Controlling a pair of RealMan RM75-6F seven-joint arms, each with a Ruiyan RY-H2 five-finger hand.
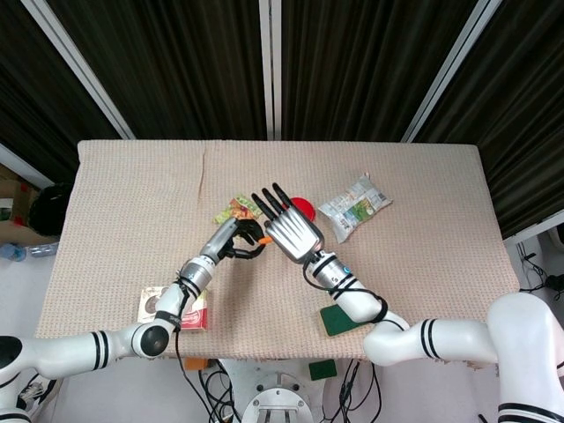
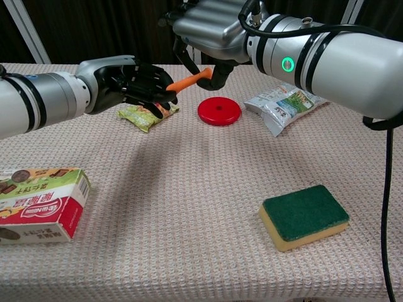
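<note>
Chest view: red-white printed carton.

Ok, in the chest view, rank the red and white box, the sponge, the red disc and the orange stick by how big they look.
1. Red and white box, though it is nearest the camera.
2. Sponge.
3. Red disc.
4. Orange stick, partly hidden by the hands.

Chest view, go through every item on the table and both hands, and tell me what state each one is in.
Orange carrot-shaped piece: off the table, gripped at both ends.
Left hand: fingers curled on the piece's lower end.
Right hand: pinching the upper end.
Red disc: flat.
Green snack packet: lying, crumpled.
White packet: lying flat.
Sponge: green side up.
Box: lying on its side.
</note>
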